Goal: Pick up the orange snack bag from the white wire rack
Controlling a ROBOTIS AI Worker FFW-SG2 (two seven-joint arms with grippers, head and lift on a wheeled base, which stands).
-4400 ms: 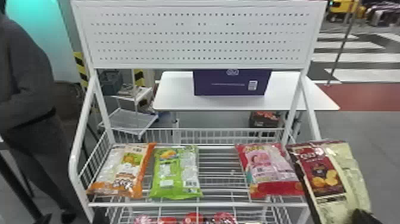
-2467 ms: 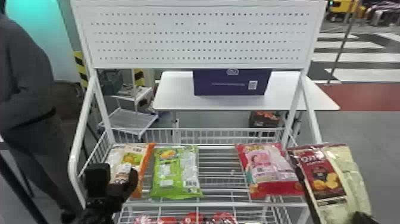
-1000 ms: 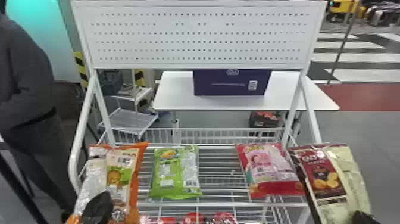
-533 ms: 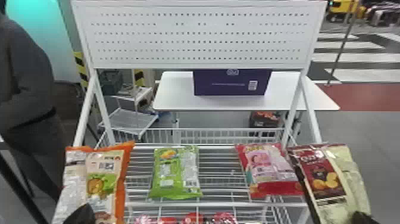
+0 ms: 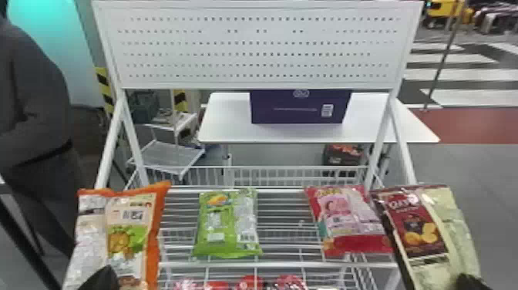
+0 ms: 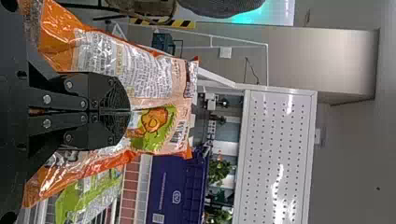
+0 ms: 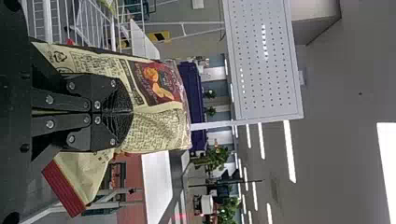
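Left wrist view: the orange snack bag [image 6: 159, 77] is held by the left gripper [image 6: 130, 112]. Its two black fingers are pressed close together, with the front of the bag pinched between them, near the middle. In the head view, the bag is seen by the left front corner of the white wire rack [image 5: 285, 265], with the green bag [image 5: 227, 223] beside it and a gap between the two. Whether any part of the orange bag is touched by the rack cannot be told.

The bag should be light, and it looks soft and puffy, as if filled with air. Its shiny skin may be slippery, and the snacks inside could be crushed by a hard squeeze. The middle seems a good place for it to be held, since both ends can be kept even there. If only a small fold is caught, the bag could be swung or twisted, so it should be moved gently.

The bag looks to be stood nearly upright, with its long way going up and down. Its top end is pointed up and tipped a little toward the rack's middle. The side with the food picture is turned to the robot.

A brown and cream bag [image 7: 156, 133] is held by the right gripper [image 7: 132, 112], off the rack's right side.
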